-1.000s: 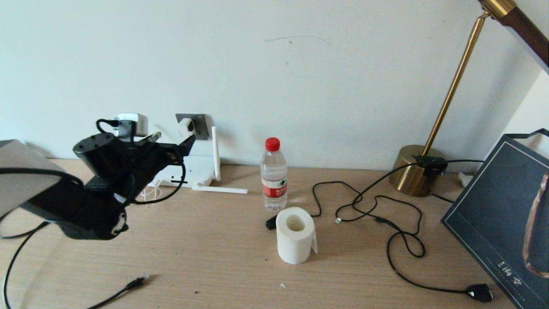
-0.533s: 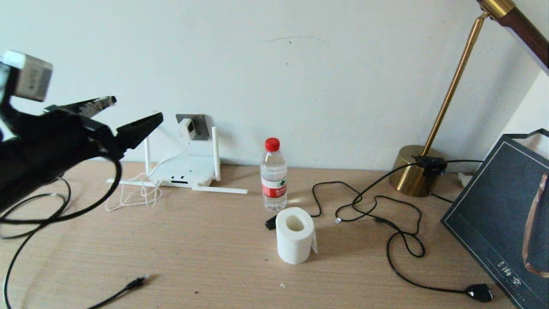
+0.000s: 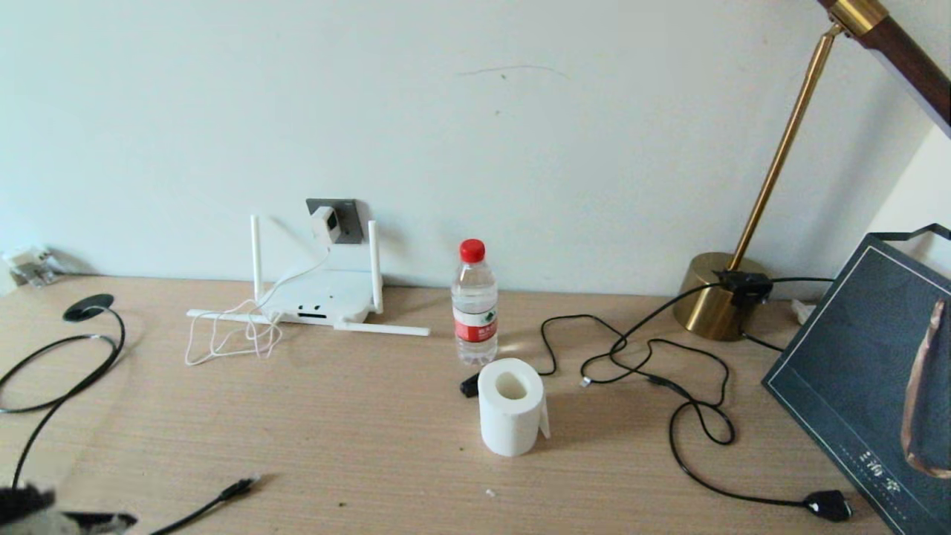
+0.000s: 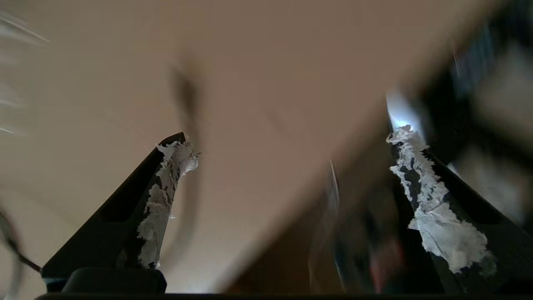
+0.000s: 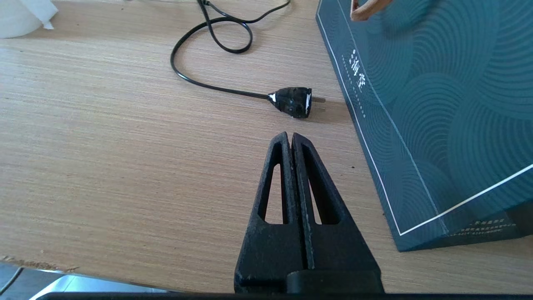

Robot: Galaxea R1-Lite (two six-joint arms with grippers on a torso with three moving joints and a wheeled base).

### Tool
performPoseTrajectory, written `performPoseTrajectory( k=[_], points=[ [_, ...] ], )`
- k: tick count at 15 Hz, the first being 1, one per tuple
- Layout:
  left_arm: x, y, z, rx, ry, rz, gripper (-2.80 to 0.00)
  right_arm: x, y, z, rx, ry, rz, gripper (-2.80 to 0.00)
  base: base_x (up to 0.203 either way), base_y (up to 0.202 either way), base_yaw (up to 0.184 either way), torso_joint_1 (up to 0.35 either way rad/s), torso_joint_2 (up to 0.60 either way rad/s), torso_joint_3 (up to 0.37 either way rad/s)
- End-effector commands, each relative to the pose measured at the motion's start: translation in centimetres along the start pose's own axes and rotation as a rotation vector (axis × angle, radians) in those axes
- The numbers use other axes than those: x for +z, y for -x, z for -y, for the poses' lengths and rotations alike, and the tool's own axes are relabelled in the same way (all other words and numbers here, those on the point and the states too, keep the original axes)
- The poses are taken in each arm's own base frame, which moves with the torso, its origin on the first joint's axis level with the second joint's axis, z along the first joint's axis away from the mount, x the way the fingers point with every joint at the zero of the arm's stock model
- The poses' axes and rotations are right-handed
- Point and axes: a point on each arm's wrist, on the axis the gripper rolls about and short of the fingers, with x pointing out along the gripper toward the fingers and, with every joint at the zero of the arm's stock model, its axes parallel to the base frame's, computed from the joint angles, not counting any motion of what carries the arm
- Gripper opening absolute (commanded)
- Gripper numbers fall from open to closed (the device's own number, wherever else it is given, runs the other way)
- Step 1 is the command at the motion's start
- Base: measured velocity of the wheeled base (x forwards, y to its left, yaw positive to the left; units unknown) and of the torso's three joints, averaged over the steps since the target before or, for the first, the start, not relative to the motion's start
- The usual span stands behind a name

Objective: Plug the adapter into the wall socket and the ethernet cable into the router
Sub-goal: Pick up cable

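The white adapter (image 3: 325, 222) sits in the dark-grey wall socket (image 3: 349, 213) on the back wall. Its thin white cord (image 3: 230, 336) loops down to the desk. Below the socket lies the white router (image 3: 319, 296), two antennas upright and two flat. The ethernet cable's plug (image 3: 238, 488) rests loose on the desk near the front left. My left gripper (image 4: 291, 139) is open and holds nothing; only a sliver of it shows at the head view's lower left corner, close to that plug. My right gripper (image 5: 290, 135) is shut and empty, low over the desk at the right.
A water bottle (image 3: 475, 301) and a toilet-paper roll (image 3: 510, 407) stand mid-desk. The brass lamp base (image 3: 717, 297) is back right, its black cord ending in a chunky plug (image 5: 293, 101). A dark blue box (image 3: 869, 386) fills the right edge. Another black cable (image 3: 89, 306) curls far left.
My left arm has drawn back from the wall socket, swung left and dropped to the lower left corner. The adapter stays in the socket.
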Motion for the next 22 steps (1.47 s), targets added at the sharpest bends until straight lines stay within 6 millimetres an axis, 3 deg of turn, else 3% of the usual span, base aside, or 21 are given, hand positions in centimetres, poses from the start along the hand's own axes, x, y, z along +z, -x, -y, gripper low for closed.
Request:
performPoseTrajectory(
  k=[1,6,12,17,22],
  points=[
    [-0.5,-1.7,-0.2,-0.128,-0.021,-0.168,0.0,0.0,0.0,0.0,0.001,0.001,-0.002,-2.8,0.0,0.0,0.0,0.0,0.0,0.0],
    [0.1,-5.0,-2.6,-0.239,-0.112,-0.318,0.0,0.0,0.0,0.0,0.001,0.001,-0.002,-2.8,0.0,0.0,0.0,0.0,0.0,0.0],
    [-0.9,-8.6,-8.4,-0.221,-0.12,-0.343,0.0,0.0,0.0,0.0,0.0,0.001,-0.002,-2.8,0.0,0.0,0.0,0.0,0.0,0.0],
    [-1.2,-11.7,-10.2,-0.238,-0.112,-0.251,0.0,0.0,0.0,0.0,0.001,0.001,-0.002,-2.8,0.0,0.0,0.0,0.0,0.0,0.0],
    [-1.5,-13.1,-11.2,-0.234,-0.104,-0.249,0.0,0.0,0.0,0.0,0.001,0.001,-0.002,-2.8,0.0,0.0,0.0,0.0,0.0,0.0]
  ],
)
